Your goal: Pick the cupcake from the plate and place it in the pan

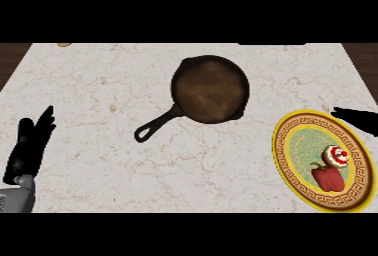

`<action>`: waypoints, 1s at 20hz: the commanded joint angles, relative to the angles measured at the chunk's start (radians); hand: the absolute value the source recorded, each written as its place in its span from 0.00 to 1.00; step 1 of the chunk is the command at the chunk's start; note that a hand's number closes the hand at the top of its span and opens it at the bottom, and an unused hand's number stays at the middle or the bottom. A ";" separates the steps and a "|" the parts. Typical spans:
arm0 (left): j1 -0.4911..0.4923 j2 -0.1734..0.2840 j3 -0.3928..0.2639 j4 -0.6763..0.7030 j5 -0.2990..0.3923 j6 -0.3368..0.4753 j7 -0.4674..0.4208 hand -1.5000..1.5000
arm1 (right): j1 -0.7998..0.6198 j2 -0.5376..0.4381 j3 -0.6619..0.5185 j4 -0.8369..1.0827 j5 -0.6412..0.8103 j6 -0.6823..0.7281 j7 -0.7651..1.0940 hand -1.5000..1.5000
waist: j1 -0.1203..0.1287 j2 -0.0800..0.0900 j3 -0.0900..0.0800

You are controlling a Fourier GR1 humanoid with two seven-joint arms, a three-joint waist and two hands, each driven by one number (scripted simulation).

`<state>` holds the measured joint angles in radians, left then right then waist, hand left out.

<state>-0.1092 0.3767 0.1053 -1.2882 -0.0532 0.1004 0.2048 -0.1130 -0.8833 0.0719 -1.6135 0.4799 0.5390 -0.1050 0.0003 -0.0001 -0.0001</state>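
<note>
Cupcake (pixel 337 155) sits on the plate (pixel 295 131) at lower right, beside a red pepper (pixel 329 178). Right hand (pixel 358 118) hovers over the rim, fingers straight; left hand (pixel 29 145) rests relaxed, lower left. Pan (pixel 210 89) waits, upper centre.

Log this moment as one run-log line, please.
cupcake: on plate, beside pepper | pan: empty | right robot hand: over plate's far edge | left robot hand: resting open

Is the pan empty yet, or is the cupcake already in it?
Empty. The dark cast-iron pan shows only its bare brown bottom; the white-and-red frosted cupcake sits on the yellow-rimmed plate beside a red pepper.
</note>
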 commanded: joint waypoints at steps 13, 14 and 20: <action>0.032 -0.006 0.060 -0.104 -0.030 -0.065 0.082 0.50 | 0.048 0.162 -0.038 -0.005 0.260 0.037 -0.051 0.00 | -0.001 -0.001 0.000; 0.060 -0.006 0.066 -0.112 -0.006 -0.089 0.041 0.50 | -0.001 0.199 0.014 0.156 0.324 -0.063 -0.118 0.00 | 0.006 0.000 0.000; -0.008 -0.029 0.073 -0.053 -0.066 -0.070 0.053 0.50 | 0.001 0.212 -0.052 0.149 0.365 0.000 -0.154 0.00 | -0.001 0.000 0.000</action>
<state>-0.1045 0.3422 0.1602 -1.3580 -0.1097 0.0512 0.2630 -0.1207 -0.6753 0.0481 -1.4797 0.8103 0.5209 -0.2214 0.0014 0.0000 0.0001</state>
